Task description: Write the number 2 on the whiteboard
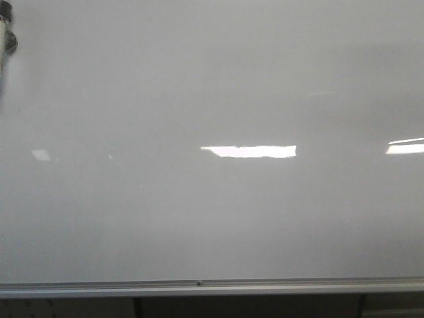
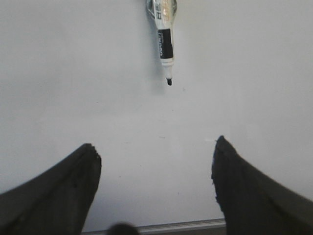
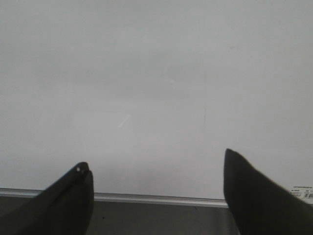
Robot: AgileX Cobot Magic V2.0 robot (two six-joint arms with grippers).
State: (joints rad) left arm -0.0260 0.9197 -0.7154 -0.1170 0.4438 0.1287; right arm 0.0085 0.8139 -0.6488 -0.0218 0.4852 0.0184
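The whiteboard (image 1: pixel 212 218) fills the front view, glossy white-grey and bare of marks; the number 2 is out of view. An uncapped black-tipped marker (image 2: pixel 165 39) lies on the board (image 2: pixel 73 73) in the left wrist view, its tip pointing toward my left gripper (image 2: pixel 155 144), which stands open and apart from it with nothing between its fingers. The marker (image 1: pixel 5 36) also shows at the front view's far left corner. My right gripper (image 3: pixel 155 159) is open and empty over the board (image 3: pixel 156 73) near its edge. Neither gripper shows in the front view.
A thin silver edge rail (image 1: pixel 199 287) runs along the board's near side, and the rail (image 3: pixel 156 198) also passes between the right fingers. Bright glare patches (image 1: pixel 250 152) lie on the board. A dark surface (image 3: pixel 156 220) lies beyond the rail.
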